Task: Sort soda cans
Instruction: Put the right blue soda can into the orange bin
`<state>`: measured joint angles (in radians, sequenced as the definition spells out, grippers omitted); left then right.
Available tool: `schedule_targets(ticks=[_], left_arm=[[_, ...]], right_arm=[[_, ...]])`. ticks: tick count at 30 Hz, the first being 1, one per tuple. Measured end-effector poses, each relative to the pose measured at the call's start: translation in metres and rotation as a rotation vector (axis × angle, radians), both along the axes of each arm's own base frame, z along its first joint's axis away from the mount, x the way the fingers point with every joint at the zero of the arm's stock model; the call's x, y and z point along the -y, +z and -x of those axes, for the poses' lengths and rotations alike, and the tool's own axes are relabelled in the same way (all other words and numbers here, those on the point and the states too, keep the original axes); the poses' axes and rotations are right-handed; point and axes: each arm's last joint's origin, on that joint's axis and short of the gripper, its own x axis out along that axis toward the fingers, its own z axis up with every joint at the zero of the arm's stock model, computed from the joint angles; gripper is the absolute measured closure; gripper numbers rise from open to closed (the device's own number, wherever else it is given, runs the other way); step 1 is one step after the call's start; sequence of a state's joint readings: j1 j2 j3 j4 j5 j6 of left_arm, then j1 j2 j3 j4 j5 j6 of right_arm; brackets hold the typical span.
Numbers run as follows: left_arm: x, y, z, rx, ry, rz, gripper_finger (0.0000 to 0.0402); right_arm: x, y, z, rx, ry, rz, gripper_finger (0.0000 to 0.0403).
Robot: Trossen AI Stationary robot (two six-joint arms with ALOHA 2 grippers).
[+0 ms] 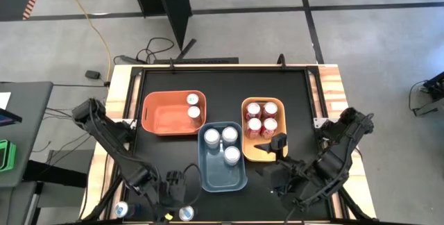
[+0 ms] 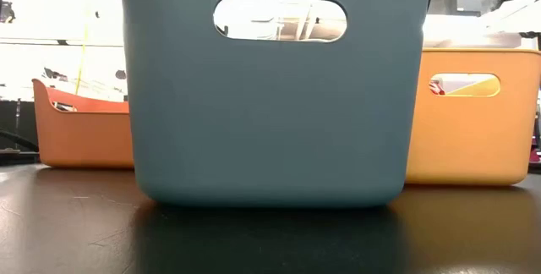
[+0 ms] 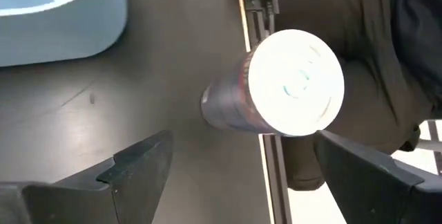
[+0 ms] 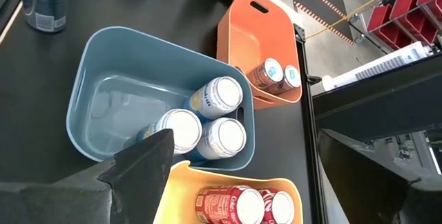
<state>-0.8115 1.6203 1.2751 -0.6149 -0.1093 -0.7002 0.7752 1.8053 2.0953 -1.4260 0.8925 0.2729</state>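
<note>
The left gripper (image 3: 228, 175), jaws wide and holding nothing, brackets a can (image 3: 276, 86) at the table's near edge; its colour is unclear. Next: close, lift, bin it.

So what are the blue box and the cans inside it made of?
The blue bin looks like smooth, matte plastic: rounded corners, a moulded handle slot, one even colour. The cans in it look like metal, probably aluminium, with shiny silver tops that catch the light.

Legible brand name Coca-Cola on a small cylindrical metal soda can; no legible text, brand, number or sign on the plastic bins (image 4: 110, 99).
</note>
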Motion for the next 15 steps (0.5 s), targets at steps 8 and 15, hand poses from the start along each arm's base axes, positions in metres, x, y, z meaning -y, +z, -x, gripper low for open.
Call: schedule_targets(ticks=[8,15], left_arm=[[0.006,-0.003,-0.003,-0.018,-0.013,-0.027,0.0056],[0.01,0.008,0.001,-0.009,-0.023,-0.004,0.0056]], right_arm=[[0.001,0.0,-0.001,0.001,-0.005,-0.001,0.0031],[0.001,0.0,-0.001,0.001,-0.005,0.0,0.0031]])
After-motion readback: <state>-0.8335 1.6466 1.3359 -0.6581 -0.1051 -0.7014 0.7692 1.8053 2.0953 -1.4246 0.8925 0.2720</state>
